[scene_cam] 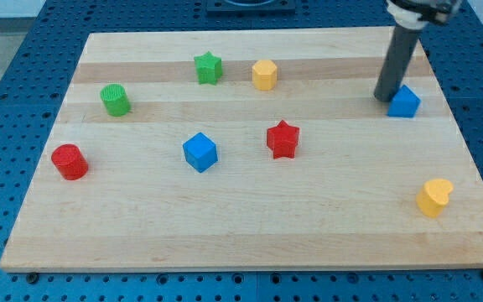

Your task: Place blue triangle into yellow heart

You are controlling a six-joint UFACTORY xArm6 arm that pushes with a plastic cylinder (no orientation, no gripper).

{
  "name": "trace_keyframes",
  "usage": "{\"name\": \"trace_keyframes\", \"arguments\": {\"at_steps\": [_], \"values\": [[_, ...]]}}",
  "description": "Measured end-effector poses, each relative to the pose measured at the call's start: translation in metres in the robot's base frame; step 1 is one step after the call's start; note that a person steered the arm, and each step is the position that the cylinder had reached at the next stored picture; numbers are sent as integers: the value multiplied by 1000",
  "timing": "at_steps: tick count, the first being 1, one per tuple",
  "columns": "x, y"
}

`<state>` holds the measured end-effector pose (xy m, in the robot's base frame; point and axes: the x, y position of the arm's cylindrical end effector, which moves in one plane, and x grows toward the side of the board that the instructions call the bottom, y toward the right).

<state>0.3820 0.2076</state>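
The blue triangle (405,102) lies near the board's right edge, toward the view's top. My tip (384,97) stands on the board just left of it, touching or almost touching its left side. The yellow heart (434,197) lies near the right edge toward the view's bottom, well below the blue triangle.
On the wooden board (241,243) there are also a yellow hexagon (264,75) and a green star (209,68) near the top, a green cylinder (115,100) and a red cylinder (70,162) at the left, a blue cube (199,153) and a red star (283,139) in the middle.
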Motion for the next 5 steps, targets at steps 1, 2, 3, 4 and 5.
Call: {"name": "trace_keyframes", "arguments": {"at_steps": [1, 2, 3, 4, 5], "values": [[32, 7], [32, 7], [-22, 1], [-29, 38], [-27, 42]]}}
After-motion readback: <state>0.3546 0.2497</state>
